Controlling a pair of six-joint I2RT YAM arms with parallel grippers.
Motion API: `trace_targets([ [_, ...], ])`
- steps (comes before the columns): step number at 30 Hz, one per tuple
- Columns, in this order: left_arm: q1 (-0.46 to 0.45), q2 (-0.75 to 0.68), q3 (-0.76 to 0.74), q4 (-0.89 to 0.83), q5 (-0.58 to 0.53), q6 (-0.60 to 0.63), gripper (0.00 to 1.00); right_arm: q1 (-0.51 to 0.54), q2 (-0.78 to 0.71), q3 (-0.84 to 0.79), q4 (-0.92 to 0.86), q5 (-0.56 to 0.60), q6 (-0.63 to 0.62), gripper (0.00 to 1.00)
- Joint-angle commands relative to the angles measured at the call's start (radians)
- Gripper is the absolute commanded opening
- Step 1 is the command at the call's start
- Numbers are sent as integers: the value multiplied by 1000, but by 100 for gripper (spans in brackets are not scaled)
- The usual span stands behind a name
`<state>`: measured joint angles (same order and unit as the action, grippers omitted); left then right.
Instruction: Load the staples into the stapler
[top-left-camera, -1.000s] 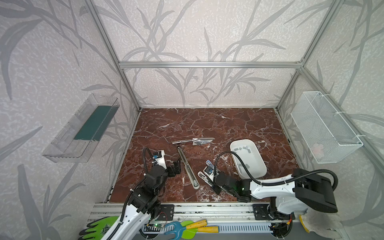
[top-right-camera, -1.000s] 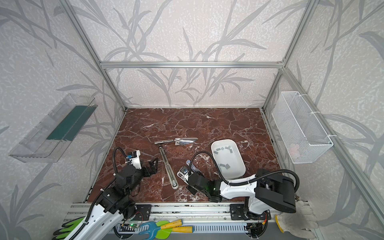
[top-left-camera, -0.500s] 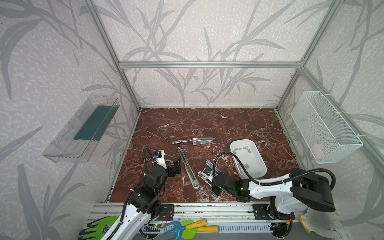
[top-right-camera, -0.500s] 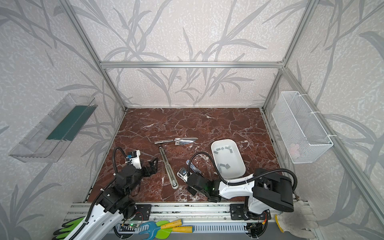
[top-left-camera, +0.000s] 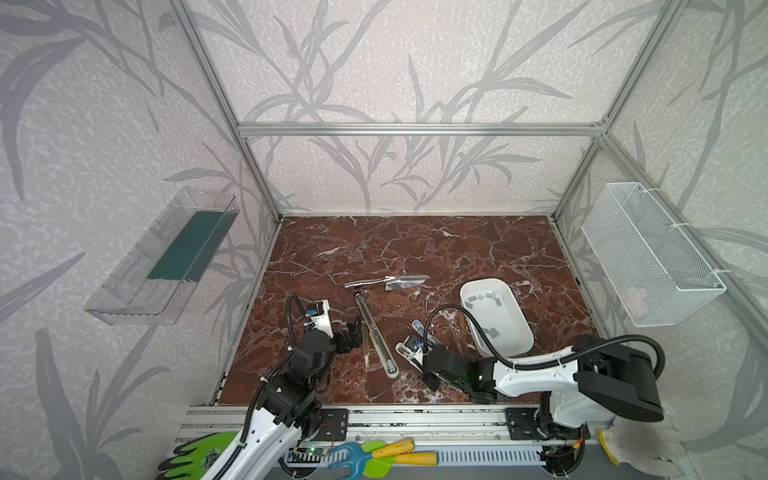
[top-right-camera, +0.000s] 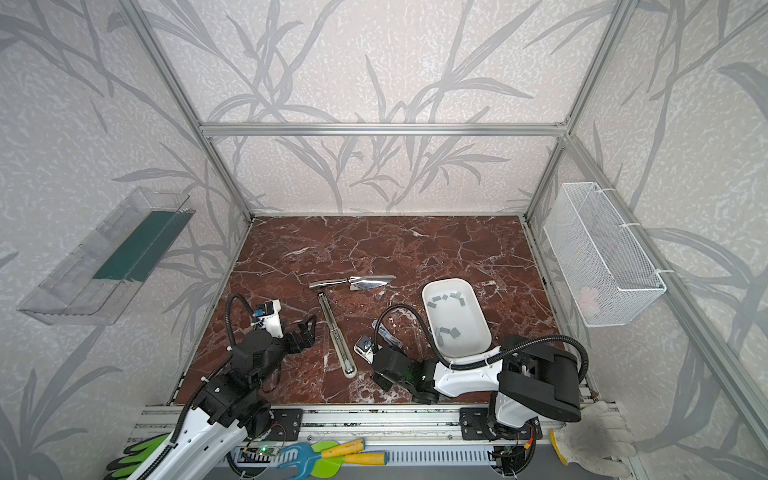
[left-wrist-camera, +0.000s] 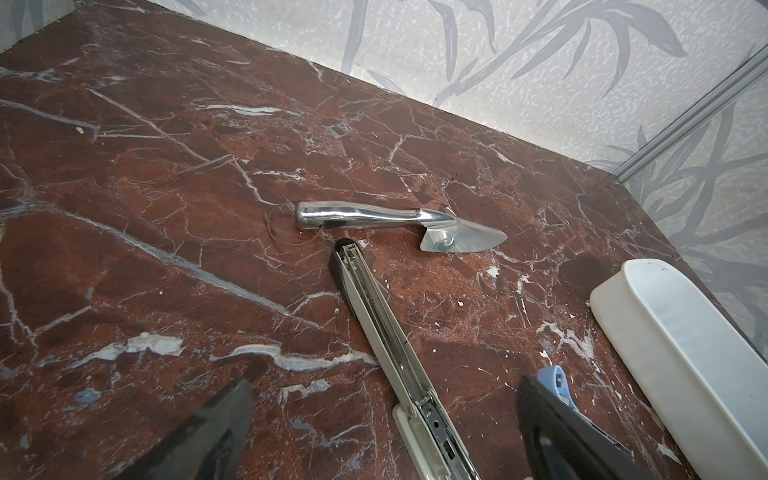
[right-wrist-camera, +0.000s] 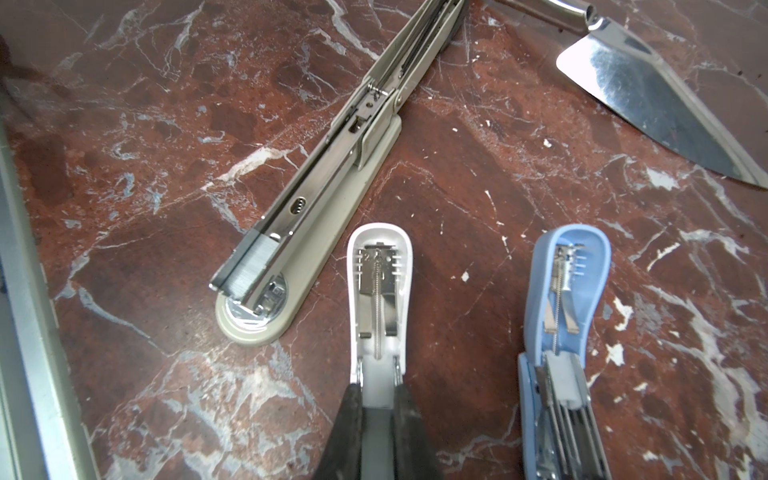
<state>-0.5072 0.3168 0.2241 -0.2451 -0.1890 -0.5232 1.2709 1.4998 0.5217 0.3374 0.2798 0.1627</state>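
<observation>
Roomy tabletop (top-left-camera: 415, 249): left end effector (top-left-camera: 354, 330) spread; right end effector (right-wrist-camera: 377, 399) pinches white stapler (right-wrist-camera: 380, 291) (apparently).

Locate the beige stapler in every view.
In a top view: beige stapler, front centre.
In a top view: beige stapler, front centre.
Left wrist: beige stapler ahead of the open jaws.
Right wrist: beige stapler beside white stapler.
Shared landmark: steel server at its far end.

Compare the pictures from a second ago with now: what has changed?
The right arm's black housing swung slightly left; the right gripper stayed shut on the white stapler. Nothing was let go. The left gripper stayed open and still; long stapler, blue stapler, staples and tray did not move.
</observation>
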Motion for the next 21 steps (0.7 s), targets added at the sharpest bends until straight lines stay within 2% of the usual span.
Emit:
trace_targets([
  [1,3,1,-6,20,-10,5,99,7,8,21,-4,19,-7,9],
  [21,3,1,-6,19,-8,5,99,7,-41,6,-13,37,-15,9],
])
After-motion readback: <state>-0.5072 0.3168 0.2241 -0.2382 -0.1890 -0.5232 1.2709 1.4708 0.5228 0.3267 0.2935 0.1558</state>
